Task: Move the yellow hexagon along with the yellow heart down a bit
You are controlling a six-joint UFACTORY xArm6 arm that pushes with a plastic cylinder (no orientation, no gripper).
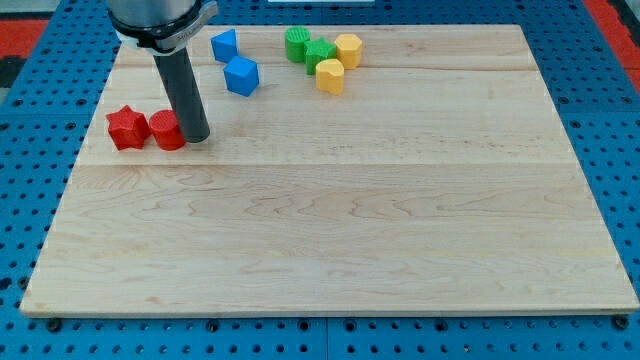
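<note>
beside the red block [167, 131], seemingly touching, sits my tip [196, 136].

High, oblique view over whole board [330, 230]

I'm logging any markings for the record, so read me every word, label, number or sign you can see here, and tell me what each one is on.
None: no word, number or sign can be read on the wooden board, the coloured blocks, the dark rod or the blue pegboard under the board.

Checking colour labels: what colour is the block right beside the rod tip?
Red: the round red block, left of my tip, camera view.
</note>
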